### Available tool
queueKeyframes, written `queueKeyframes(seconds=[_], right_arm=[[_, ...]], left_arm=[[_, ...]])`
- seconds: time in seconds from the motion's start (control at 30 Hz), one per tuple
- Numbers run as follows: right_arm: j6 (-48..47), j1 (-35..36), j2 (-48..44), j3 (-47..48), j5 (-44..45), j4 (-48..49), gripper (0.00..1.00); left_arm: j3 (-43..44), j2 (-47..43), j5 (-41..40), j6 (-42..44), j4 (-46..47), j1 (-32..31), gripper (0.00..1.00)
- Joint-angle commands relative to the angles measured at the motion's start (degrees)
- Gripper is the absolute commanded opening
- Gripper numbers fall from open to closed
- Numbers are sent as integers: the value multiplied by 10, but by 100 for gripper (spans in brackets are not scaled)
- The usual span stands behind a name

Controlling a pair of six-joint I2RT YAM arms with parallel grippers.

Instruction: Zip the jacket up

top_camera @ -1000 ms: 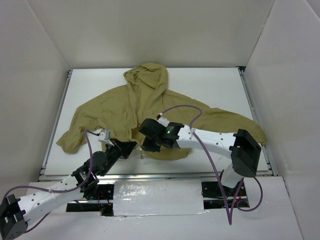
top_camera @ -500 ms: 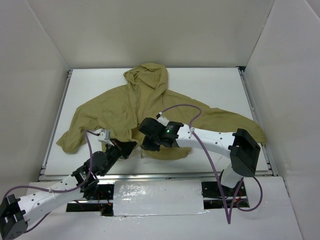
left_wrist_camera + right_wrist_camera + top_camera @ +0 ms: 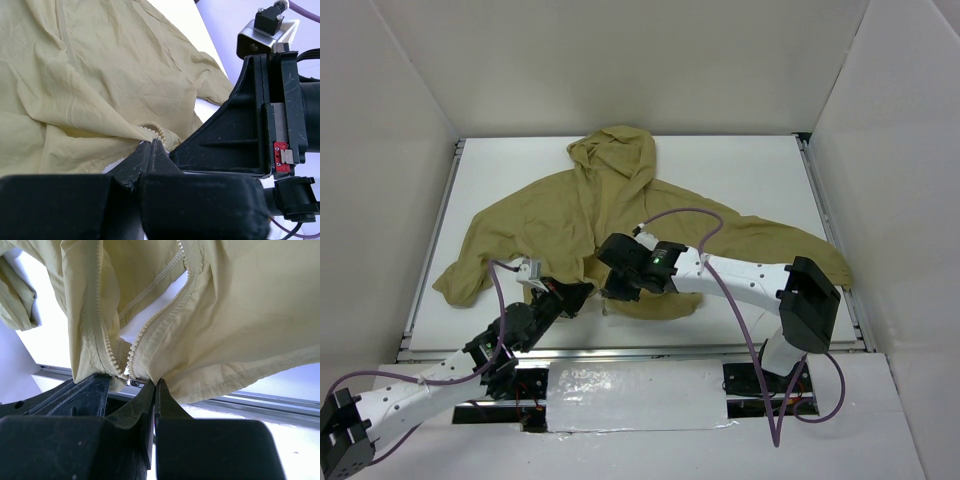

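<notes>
The olive-tan jacket (image 3: 570, 215) lies spread on the white table, hood (image 3: 618, 158) at the far side and sleeves out to both sides. Both grippers meet at its bottom hem near the front edge. My left gripper (image 3: 583, 296) (image 3: 152, 143) is shut on the hem corner, right by the zipper teeth (image 3: 152, 127). My right gripper (image 3: 613, 290) (image 3: 156, 383) is shut on the other hem edge, beside the small metal slider (image 3: 133, 382). Above the slider the two rows of zipper teeth (image 3: 150, 322) stand apart. The right gripper's black body (image 3: 250, 125) is close beside the left fingers.
A metal rail (image 3: 650, 350) runs along the table's near edge, with a silvery plate (image 3: 635, 395) between the arm bases. White walls (image 3: 390, 120) close in the table on three sides. The right sleeve (image 3: 800, 245) reaches the right arm's elbow.
The right arm has drifted slightly to the left. Both grippers keep their hold on the hem, and the jacket lies as before.
</notes>
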Motion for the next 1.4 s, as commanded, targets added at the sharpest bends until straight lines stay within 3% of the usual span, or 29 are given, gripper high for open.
queueKeyframes(seconds=[0.0,0.7,1.13,1.37], right_arm=[[5,-3,-2,24,2,2,0],[47,-14,-25,7,10,19,0],[29,-18,-31,-8,-34,60,0],[13,-35,-41,-15,-18,59,0]], left_arm=[[-1,0,-8,12,35,-4,0],[-6,-6,-4,10,36,-5,0],[-4,10,-4,20,48,-6,0],[-6,14,16,36,52,-6,0]])
